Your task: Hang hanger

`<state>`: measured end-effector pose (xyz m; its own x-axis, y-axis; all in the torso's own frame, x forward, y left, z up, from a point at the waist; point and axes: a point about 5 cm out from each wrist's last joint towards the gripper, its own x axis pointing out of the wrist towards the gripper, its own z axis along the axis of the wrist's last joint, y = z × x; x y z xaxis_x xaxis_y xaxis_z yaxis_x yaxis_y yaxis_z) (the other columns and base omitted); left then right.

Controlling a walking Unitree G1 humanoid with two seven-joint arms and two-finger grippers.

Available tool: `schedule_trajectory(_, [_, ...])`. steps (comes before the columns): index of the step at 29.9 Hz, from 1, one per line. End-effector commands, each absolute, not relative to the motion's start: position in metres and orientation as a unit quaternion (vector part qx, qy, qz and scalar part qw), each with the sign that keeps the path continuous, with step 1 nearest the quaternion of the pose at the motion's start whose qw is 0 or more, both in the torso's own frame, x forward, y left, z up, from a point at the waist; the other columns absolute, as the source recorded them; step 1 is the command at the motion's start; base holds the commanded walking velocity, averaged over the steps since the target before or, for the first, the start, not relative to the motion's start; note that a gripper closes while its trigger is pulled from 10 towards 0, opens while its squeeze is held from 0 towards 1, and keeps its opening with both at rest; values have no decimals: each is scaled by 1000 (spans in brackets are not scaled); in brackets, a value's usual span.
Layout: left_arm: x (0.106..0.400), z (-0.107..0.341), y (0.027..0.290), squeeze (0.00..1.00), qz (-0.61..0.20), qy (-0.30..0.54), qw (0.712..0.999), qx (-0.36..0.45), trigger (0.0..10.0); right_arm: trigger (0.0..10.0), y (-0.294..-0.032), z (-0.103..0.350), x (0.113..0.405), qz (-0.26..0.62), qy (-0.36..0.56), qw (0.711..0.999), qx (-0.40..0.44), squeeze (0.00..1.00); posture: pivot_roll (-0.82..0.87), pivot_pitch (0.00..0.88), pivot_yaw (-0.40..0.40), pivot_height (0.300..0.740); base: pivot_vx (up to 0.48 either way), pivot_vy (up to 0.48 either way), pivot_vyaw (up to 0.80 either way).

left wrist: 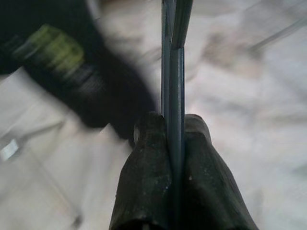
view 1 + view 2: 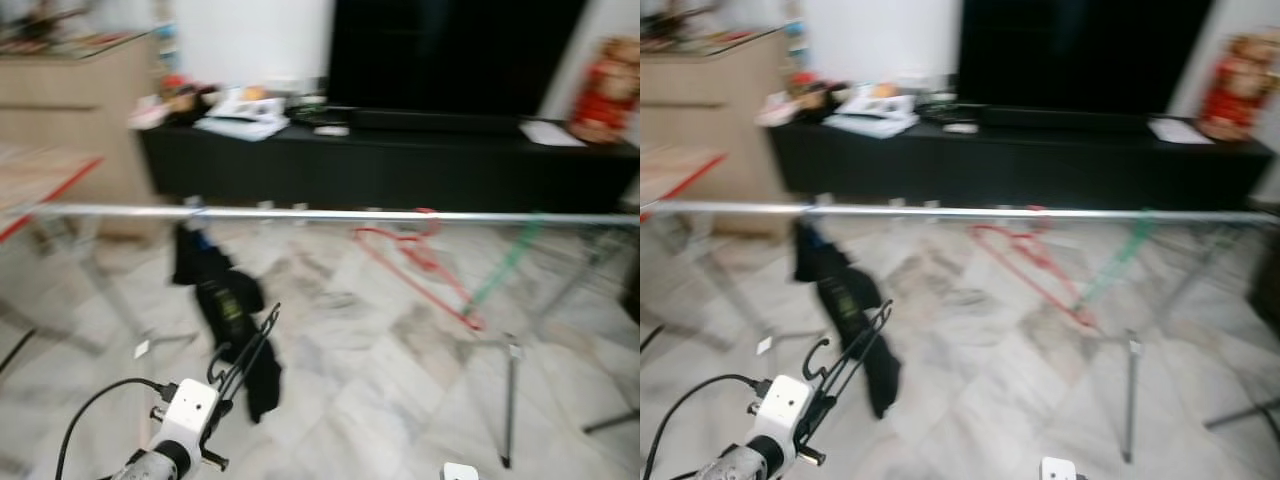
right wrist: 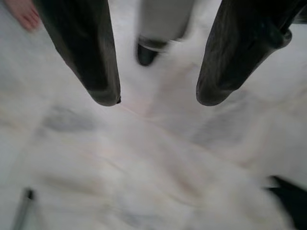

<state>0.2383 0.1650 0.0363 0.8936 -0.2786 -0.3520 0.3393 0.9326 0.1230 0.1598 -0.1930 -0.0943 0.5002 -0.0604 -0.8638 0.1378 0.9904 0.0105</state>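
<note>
Landmark: you are looking at a silver rail [image 2: 330, 214] that is running across the head views, in front of a black TV cabinet [image 2: 400, 165]; every place below is being given against this rail.
Left gripper: your left gripper [image 1: 175, 143] is sitting low and on the near side of the rail, toward its left end; its two black fingers [image 1: 144, 177] are pressing together on a thin dark bar.
Task item: the black hanger [image 2: 245, 352] is being pinched in that gripper, below the rail and not touching it, with its hook [image 2: 818, 357] curling near the white wrist block and its thin wires slanting up toward the rail.
Right gripper: your right gripper [image 3: 158, 98] is pointing down at the marble floor [image 3: 144, 158], fingers spread wide with nothing between them; how it lies relative to the rail you cannot tell.
Dark garment: a black cloth [image 2: 225, 300] with a yellow-green patch is hanging from the rail near its left end, just behind the held hanger.
Red hanger: a red hanger [image 2: 420, 260] is hanging on the rail right of its middle.
Green hanger: a green hanger [image 2: 505, 262] is hanging just right of the red one.
Stand: thin metal legs [image 2: 510, 400] are reaching down from the rail to the floor on the right.
Sharpness: the head views are blurring, so small details are staying unclear to you.
</note>
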Motion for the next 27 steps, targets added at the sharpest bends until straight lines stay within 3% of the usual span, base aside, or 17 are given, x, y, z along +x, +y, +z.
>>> schedule_trajectory(1, [234, 36, 168, 0, -161, 168, 967, 104, 10000, 10000, -190, -92, 167, -53, 488, 870, 43, 0, 106, 0, -28, 740, 360, 0, 0])
schedule_trajectory(20, [243, 45, 164, 0, -174, 157, 966, 111, 10000, 10000, -190, -90, 172, -38, 483, 874, 37, 0, 107, 0, -28, 740, 367, 0, 0])
schedule_trajectory(27, [250, 50, 155, 0, -216, 161, 955, 127, 10000, 10000, -190, -90, 171, -30, 486, 873, 30, 0, 105, 0, -27, 740, 361, 0, 0])
